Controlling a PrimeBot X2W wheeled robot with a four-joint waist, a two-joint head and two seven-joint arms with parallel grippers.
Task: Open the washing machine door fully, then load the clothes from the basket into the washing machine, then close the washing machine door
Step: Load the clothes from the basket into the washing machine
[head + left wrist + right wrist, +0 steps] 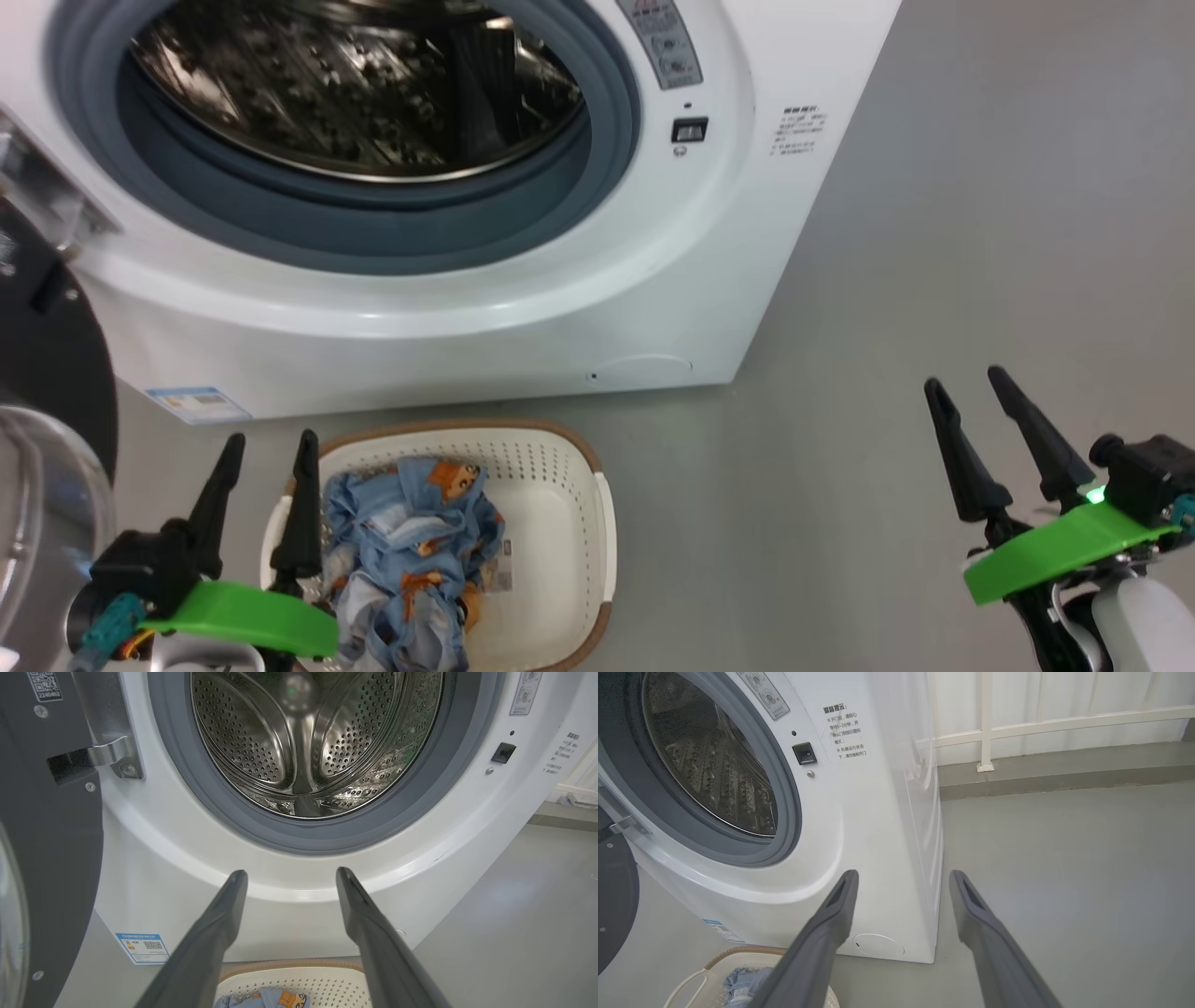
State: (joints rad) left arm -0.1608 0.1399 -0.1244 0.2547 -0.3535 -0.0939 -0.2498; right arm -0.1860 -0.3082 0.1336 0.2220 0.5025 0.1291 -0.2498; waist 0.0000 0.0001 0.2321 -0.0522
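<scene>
**Door open, clothes in the basket, both grippers spread and empty**

You face the big white front-loading washing machine [467, 308]. Its large round door [47, 355], with a glossy black rim and a clear glass bowl, stands swung out to your left, away from the opening. The perforated steel drum [355, 84] is in plain view inside the grey rubber gasket [373, 224].

On the grey floor [934, 233], just in front of the machine, sits the small cream-white perforated plastic basket [560, 448] with its brown woven-look rim. The light blue clothes [411, 551], printed with orange-brown bears, lie bundled in its left half.

Your left gripper [270, 439] hangs at the basket's left edge beside the bundle, its two long dark fingers spread apart and gripping nothing. Your right gripper [965, 378] is spread the same way and empty. It hovers over bare floor, well to the right of the basket.
</scene>
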